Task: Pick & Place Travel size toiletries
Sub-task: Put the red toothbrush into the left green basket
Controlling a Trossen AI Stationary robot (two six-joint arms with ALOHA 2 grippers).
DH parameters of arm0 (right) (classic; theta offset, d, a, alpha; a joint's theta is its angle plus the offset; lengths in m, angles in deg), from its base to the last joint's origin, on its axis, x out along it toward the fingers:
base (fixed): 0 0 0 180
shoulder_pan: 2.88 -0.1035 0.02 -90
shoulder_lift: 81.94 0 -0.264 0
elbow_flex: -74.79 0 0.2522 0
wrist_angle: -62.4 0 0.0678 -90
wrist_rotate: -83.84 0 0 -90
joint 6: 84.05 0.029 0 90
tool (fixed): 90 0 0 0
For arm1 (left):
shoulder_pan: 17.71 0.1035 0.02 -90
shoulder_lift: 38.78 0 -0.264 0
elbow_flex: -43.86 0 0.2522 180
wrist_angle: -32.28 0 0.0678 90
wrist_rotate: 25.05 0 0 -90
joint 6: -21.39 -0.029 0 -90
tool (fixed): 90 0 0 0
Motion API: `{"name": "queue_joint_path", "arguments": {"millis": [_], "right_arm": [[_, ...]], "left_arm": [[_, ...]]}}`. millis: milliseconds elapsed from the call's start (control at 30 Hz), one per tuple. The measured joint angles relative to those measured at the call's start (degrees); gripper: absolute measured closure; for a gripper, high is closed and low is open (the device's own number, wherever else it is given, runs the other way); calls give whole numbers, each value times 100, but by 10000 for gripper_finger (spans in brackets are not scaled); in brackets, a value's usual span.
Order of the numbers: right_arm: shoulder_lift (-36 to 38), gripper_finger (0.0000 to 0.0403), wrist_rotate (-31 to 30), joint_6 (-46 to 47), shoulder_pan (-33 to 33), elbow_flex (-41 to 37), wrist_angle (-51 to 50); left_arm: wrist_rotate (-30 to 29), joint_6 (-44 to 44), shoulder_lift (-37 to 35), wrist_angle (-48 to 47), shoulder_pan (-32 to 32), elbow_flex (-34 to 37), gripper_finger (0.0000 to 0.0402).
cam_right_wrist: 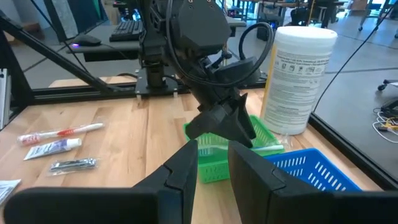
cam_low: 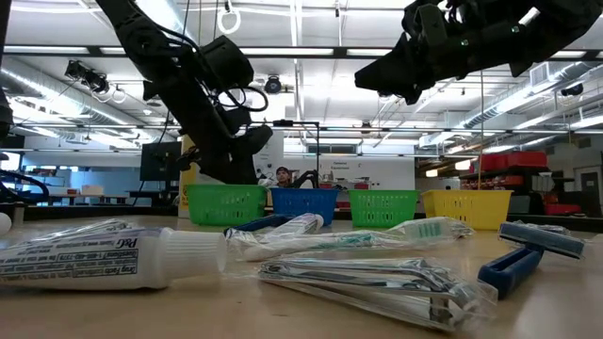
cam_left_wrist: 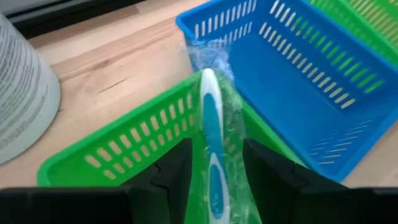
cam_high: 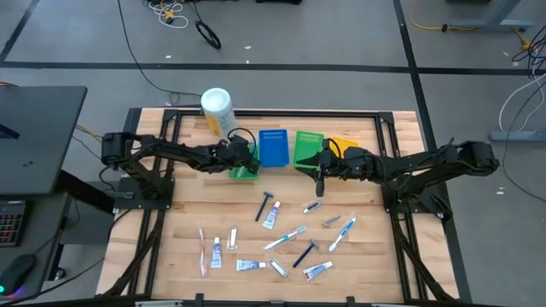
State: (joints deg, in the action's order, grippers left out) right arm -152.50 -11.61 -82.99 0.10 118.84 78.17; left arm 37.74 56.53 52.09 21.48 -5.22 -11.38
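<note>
Wooden tabletop point(cam_high: 188, 222): left end effector point(cam_left_wrist: 211, 163) is parted around a wrapped toothbrush point(cam_left_wrist: 211, 134) in the green bin point(cam_left_wrist: 118, 152); right end effector point(cam_right_wrist: 212, 163), fingers narrowly parted, hovers nearby.

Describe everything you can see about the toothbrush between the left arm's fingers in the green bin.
The toothbrush is slim, white with a blue stripe down its handle, and sealed in a clear, crinkly plastic wrapper. The left gripper is partly open around it, one dark finger on each side of the handle. It points away from the wrist, its far end reaching toward the blue bin. It lies in the small green bin, at the table's far left side beside the white canister.
</note>
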Motion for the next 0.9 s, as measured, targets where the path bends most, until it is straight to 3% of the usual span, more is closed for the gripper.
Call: {"name": "queue_joint_path", "arguments": {"millis": [233, 600, 733, 900], "right_arm": [[0, 288, 2, -50, 0, 0, -346], [0, 237, 0, -46, 0, 0, -410], [0, 236, -41, -48, 0, 0, -404], [0, 236, -94, -435, 75, 0, -361]], "left_arm": [[58, -245, -796, -507, 0, 0, 246], [1534, 524, -2438, -2263, -451, -9, 246], [1751, 1110, -2600, -3113, -859, -83, 246], [1737, 1891, -2394, -4609, -1424, -658, 246]]}}
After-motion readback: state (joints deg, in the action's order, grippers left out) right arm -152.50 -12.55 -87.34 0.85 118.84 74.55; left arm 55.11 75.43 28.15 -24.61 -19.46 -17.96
